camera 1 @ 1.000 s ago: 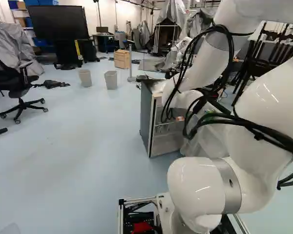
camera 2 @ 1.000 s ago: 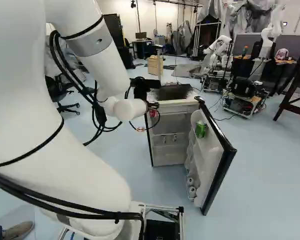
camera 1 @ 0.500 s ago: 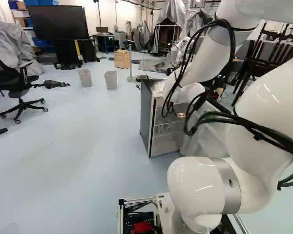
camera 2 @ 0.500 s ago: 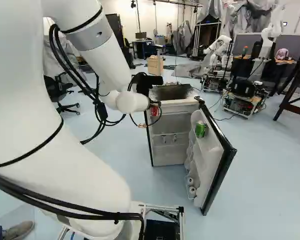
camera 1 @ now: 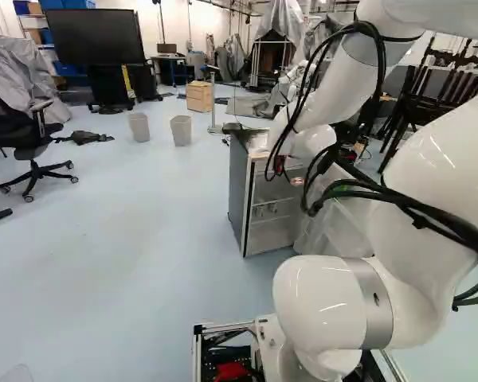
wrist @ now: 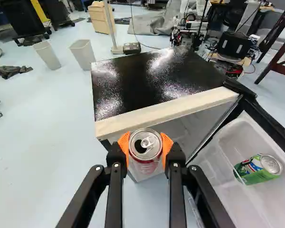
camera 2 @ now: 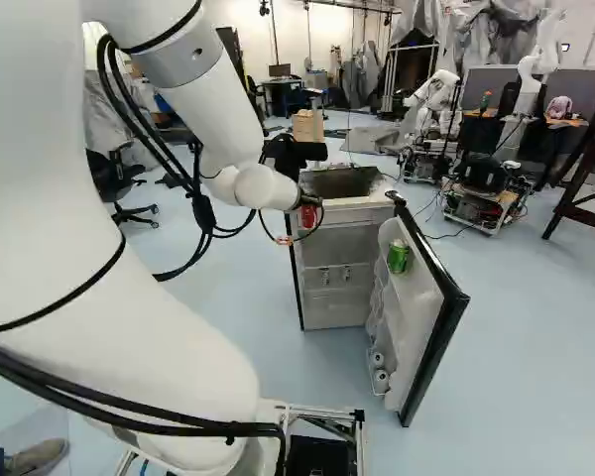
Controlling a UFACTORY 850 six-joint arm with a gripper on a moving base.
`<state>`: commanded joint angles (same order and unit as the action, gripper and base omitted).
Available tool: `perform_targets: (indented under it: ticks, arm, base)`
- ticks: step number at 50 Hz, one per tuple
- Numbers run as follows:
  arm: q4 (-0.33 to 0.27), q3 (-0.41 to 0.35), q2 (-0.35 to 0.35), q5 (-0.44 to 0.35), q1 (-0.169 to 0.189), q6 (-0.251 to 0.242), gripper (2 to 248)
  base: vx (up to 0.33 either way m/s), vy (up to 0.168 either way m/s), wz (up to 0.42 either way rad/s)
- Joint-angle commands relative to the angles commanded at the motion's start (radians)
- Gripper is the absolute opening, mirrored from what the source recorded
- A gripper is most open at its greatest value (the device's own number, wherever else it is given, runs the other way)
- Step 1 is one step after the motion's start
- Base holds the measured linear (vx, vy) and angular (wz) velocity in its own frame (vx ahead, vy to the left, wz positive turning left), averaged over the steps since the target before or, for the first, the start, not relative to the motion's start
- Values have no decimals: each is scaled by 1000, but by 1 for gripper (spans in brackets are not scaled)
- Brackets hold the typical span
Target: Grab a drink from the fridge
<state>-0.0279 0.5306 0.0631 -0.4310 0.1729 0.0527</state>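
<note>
Nearest the robot, at the front opening of the small fridge with its glossy black top [wrist: 147,76], the black two-fingered gripper [wrist: 145,145] grips a red-and-silver metal can [wrist: 145,151] from both sides with its orange pads [wrist: 167,144]. With the drink apparently secured, the step in hand looks like drawing it clear: keep the squeeze steady and the can upright, since its lid shows a dark opening, and back straight away from the fridge's pale front edge. Farther along, off the fridge's open side, steer clear of the white-lined door [camera 2: 416,307] holding a green can [wrist: 259,169].
</note>
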Motion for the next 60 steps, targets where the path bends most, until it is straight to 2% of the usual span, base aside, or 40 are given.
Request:
perform_targets:
  ticks: [17,44,60]
  arm:
    - [0,46,-4,53,-2,0,91]
    - [0,127,-20,65,-11,0,91]
    - [0,180,-36,119,-16,0,91]
  base:
    - [0,0,0]
    - [0,0,0]
    - [0,0,0]
